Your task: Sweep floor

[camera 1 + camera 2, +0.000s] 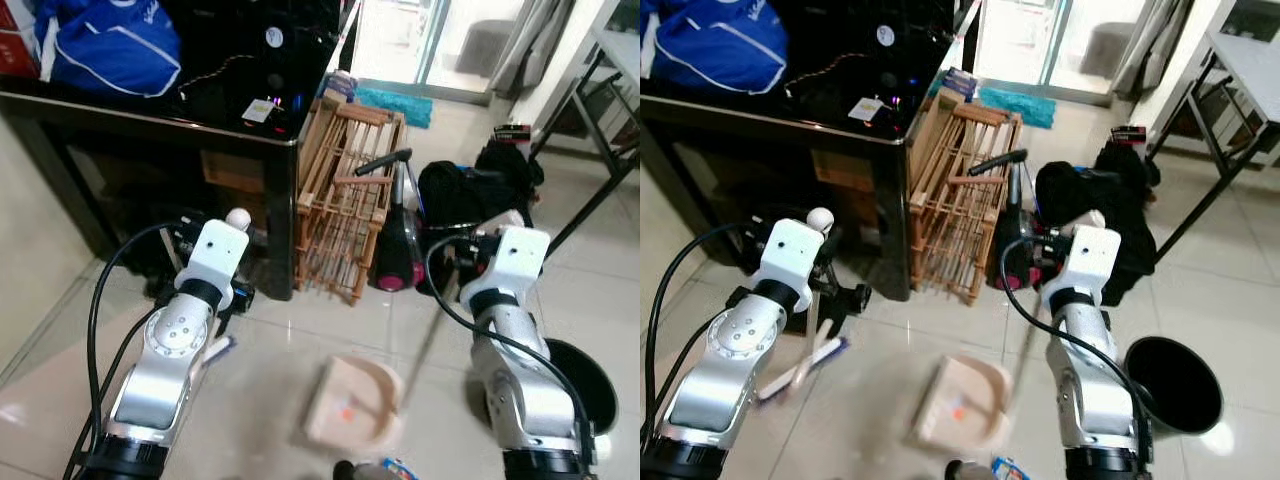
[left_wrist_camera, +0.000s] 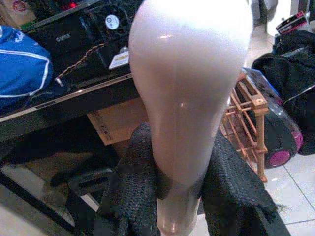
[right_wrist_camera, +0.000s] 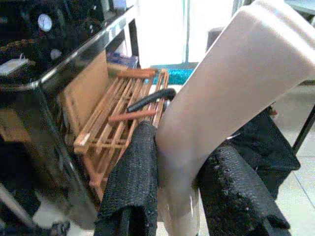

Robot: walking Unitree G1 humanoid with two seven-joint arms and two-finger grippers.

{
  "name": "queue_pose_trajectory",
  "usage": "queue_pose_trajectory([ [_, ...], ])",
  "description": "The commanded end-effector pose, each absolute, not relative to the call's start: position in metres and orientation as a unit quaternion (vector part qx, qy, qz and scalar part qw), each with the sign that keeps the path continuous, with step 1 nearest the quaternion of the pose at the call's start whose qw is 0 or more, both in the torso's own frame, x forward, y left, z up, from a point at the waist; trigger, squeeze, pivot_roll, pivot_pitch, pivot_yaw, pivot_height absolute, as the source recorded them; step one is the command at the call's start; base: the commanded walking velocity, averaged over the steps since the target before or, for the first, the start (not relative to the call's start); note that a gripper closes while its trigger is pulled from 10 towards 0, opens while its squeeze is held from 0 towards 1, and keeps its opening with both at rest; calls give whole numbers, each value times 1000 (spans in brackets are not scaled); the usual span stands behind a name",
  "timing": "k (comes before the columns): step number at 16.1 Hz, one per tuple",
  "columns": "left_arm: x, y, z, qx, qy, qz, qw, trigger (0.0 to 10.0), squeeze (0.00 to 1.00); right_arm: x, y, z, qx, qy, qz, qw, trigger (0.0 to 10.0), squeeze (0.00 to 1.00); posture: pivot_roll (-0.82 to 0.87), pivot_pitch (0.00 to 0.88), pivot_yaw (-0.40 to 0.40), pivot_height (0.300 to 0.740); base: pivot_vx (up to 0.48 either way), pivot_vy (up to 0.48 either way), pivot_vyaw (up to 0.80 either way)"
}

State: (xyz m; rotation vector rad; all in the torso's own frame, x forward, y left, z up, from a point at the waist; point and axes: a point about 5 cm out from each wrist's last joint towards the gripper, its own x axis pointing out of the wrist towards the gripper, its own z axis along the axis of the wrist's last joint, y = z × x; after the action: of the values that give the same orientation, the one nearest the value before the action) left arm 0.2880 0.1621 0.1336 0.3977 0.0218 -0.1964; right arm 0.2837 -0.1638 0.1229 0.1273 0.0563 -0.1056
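Observation:
My left gripper (image 2: 179, 196) is shut on the pale, round-topped handle of a hand brush (image 2: 189, 88). The brush slants down to the floor beside my left arm and ends in a blue tip (image 1: 833, 346). My right gripper (image 3: 179, 191) is shut on the pale grip of a dustpan handle (image 3: 231, 83). A thin pole (image 1: 425, 340) runs from that grip down to the beige dustpan (image 1: 352, 403). The dustpan rests on the tiled floor between my arms, with a small orange speck in it. Both wrists hide the fingers in the eye views.
A black table (image 1: 150, 120) carrying a blue bag (image 1: 105, 50) stands ahead on the left. Beside it are a wooden rack (image 1: 345, 200), a magenta vacuum cleaner (image 1: 398, 250) and a black bag (image 1: 470, 190). A black round bin (image 1: 1175, 385) sits by my right arm. A small wrapper (image 1: 395, 467) lies near my feet.

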Motion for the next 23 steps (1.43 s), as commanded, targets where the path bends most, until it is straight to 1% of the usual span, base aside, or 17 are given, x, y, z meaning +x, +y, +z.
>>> queue_pose_trajectory([
  [1,290,162,147,205,-13,-97,974,10000,0,284,-155,133,83,12,-32,996,10000,0,66,0,-49,740,0,465,0],
  [11,291,162,146,211,-12,-102,972,10000,0,283,-156,134,63,12,-33,997,10000,0,65,0,-46,740,0,480,0],
  [12,291,164,147,214,-10,-112,970,10000,0,283,-155,135,63,12,-33,997,10000,0,66,0,-48,740,0,-480,0],
  [15,293,169,145,201,6,-100,974,10000,0,284,-155,135,65,10,-33,997,10000,0,66,0,-50,740,0,-480,0],
  [18,292,170,141,172,27,-94,980,10000,0,283,-157,135,64,12,-41,997,10000,0,66,0,-52,740,0,0,0],
  [20,290,166,141,176,25,-108,978,10000,0,282,-159,134,70,16,-48,996,10000,0,66,0,-53,740,0,0,0],
  [23,290,162,140,165,31,-124,978,10000,0,281,-164,138,72,5,-63,995,10000,0,60,0,-50,740,0,0,-800],
])
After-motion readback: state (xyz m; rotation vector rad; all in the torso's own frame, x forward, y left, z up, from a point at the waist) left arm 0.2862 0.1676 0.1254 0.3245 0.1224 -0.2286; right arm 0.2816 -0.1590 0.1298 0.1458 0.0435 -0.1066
